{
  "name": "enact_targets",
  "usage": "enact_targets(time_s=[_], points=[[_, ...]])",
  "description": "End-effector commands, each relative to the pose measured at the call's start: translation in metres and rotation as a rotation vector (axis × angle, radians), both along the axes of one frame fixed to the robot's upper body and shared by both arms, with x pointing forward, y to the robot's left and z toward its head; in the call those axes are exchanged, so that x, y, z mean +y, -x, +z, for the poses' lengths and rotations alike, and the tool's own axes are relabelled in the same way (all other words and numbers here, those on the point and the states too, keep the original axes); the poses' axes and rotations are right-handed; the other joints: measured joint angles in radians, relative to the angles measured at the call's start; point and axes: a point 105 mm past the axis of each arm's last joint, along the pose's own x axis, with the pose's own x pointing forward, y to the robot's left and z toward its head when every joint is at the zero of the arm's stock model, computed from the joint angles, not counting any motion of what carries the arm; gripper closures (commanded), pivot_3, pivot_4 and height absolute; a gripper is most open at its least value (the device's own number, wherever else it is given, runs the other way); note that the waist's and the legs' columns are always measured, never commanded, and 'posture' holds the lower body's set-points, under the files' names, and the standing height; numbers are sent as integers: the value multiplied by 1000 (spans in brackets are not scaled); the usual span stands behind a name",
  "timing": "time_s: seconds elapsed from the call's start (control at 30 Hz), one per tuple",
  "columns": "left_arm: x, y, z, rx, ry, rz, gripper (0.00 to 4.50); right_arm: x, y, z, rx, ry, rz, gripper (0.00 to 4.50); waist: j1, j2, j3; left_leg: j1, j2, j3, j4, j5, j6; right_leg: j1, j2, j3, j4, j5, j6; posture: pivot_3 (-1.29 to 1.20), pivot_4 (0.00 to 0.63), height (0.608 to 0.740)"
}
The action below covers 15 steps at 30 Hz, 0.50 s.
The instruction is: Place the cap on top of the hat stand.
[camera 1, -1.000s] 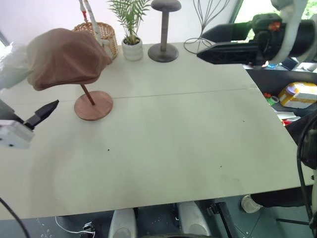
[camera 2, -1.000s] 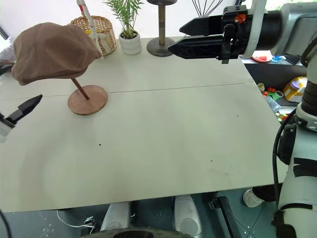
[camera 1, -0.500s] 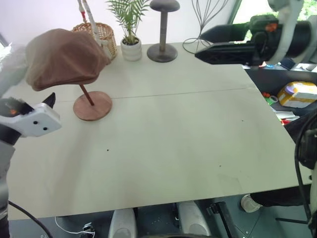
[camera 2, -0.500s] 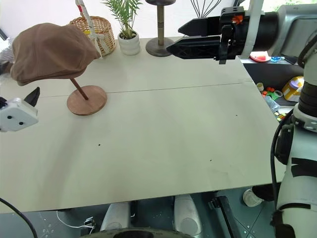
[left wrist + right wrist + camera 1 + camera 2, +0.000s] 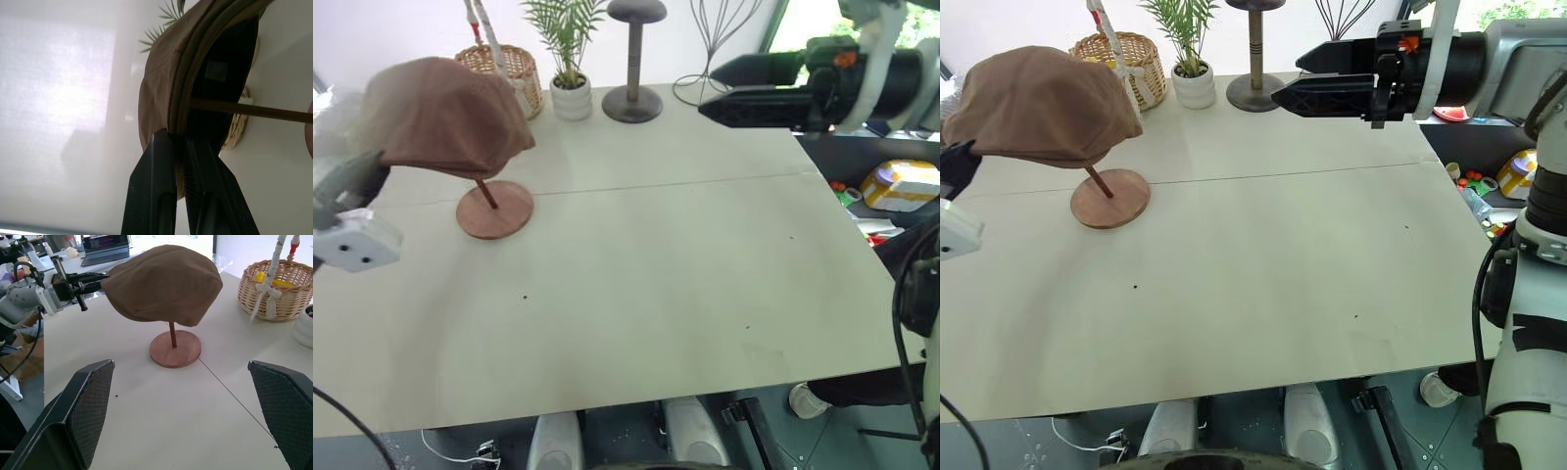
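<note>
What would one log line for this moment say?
cap: on hat stand | left pincer: shut on cap brim | right pincer: open, off the table

Bright, even daylight; soft shadows on table (image 5: 656,255); left wrist view washed out by window glare, slightly blurred.

Lab: laptop (image 5: 105,243), cluttered benches (image 5: 29,264)

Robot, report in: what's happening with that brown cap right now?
Left gripper shut on cap rim. Cap sits on hat stand. Right gripper open, off the table. Nothing in the way.
</note>
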Motion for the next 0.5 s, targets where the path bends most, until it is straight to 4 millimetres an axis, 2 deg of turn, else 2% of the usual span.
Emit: enact_targets(time_s=[0.03,0.2,0.3,0.47,0.5], points=[[8,6,5,-28,-15,-56,4442,-5,5,12,-50,-27,-4,0,0,0,0,0,0,0,0,0,0,0,0,0,0,0,0,0,150,728],[16,0,1,0,7,-84,4442,-5,5,12,-50,-25,-10,0,0,0,0,0,1,1,-1,0,0,-1,0,0,0,0,-1,0,150,728],[14,-1,1,2,31,-110,3349,-5,5,12,-52,-23,-13,0,0,0,0,0,1,2,-1,0,0,-1,0,0,0,0,-1,0,150,728],[11,5,0,49,51,-115,895,-6,4,10,-54,-18,-13,0,-1,0,0,-1,2,3,-2,0,0,-2,0,0,0,0,-1,0,150,728],[10,9,-4,83,58,-118,895,-7,3,9,-53,-17,-14,0,-2,0,0,-1,2,3,-2,0,0,-2,0,0,0,0,-1,0,150,728]])
